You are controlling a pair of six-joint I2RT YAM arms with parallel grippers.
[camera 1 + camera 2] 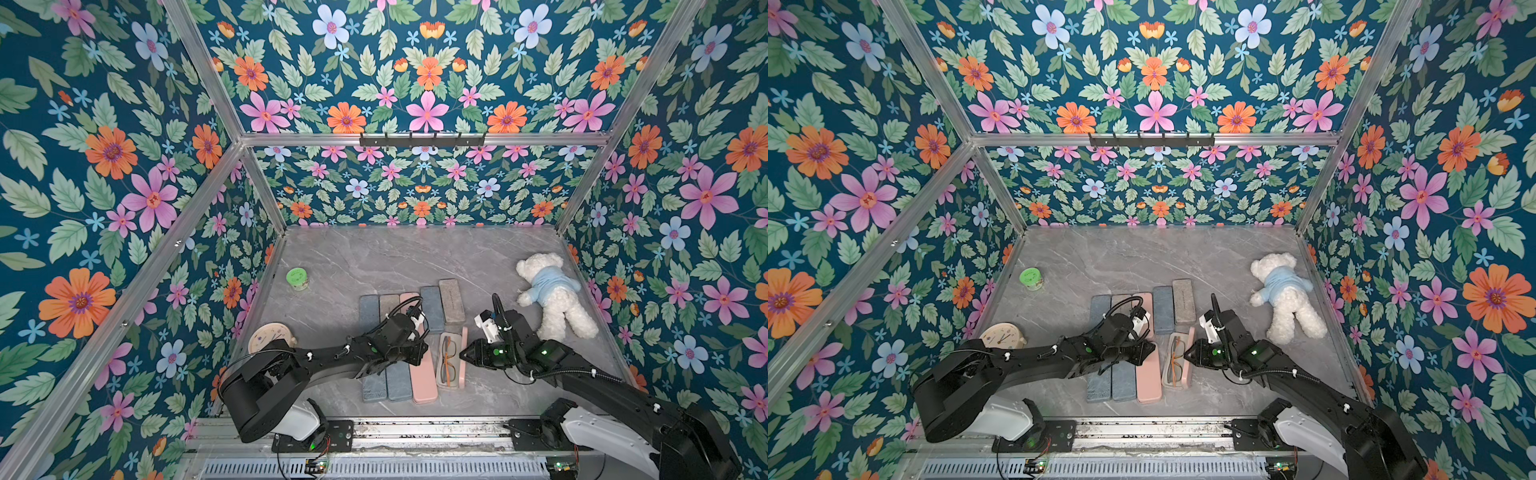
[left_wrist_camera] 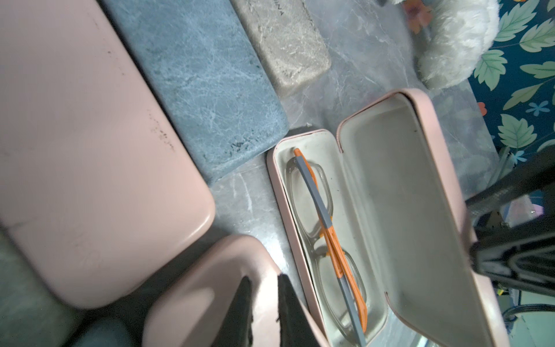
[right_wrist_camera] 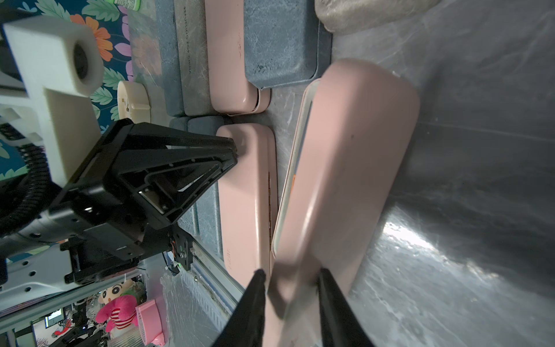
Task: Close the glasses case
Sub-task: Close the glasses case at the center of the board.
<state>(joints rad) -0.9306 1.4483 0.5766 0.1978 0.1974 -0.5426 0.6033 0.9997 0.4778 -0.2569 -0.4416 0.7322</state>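
On the tabletop: the glasses case (image 2: 321, 150) lies open near the front edge, just beside a closed pink case (image 1: 422, 374).
Inside it: glasses (image 2: 327, 228) with orange and grey arms.
Lid (image 2: 405, 210): stands up on the right side of the case.
Right end effector (image 3: 292, 272): closing on the lid between its fingers.
Left end effector (image 2: 265, 279): fingers close together over the closed pink case; I cannot tell if it is clenched.
In the way: a blue case (image 1: 432, 309) and a grey case (image 1: 451, 300) sit right behind.
Far off: teddy bear (image 1: 548, 291) on the right, green jar (image 1: 297, 278) and clock (image 1: 270, 338) on the left.
Room: bare tabletop (image 1: 415, 253) at the back.
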